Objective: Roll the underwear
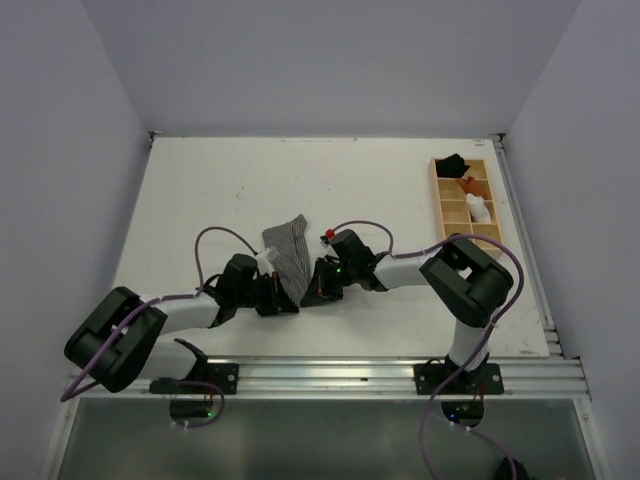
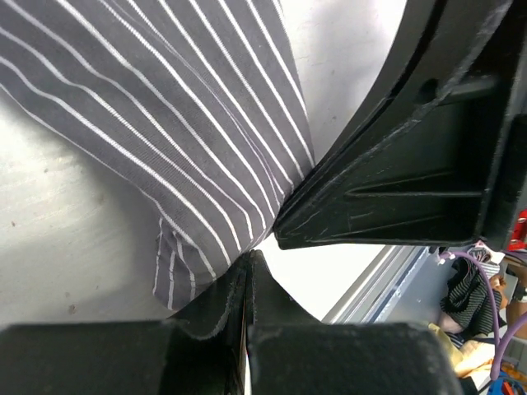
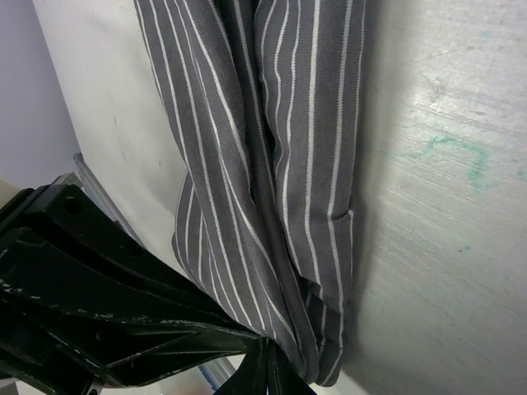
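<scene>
The underwear is a grey cloth with fine white stripes. It lies folded into a long narrow strip on the white table, running from the middle towards the near edge. Both grippers meet at its near end. My left gripper comes in from the left and is shut, its tips pinching the cloth's near edge. My right gripper comes in from the right and is shut on the bunched near end of the underwear. The right gripper's black body fills the right of the left wrist view.
A wooden divided tray stands at the back right. It holds a black bundle, an orange bundle and a white bundle. The table's metal front rail runs just in front of the grippers.
</scene>
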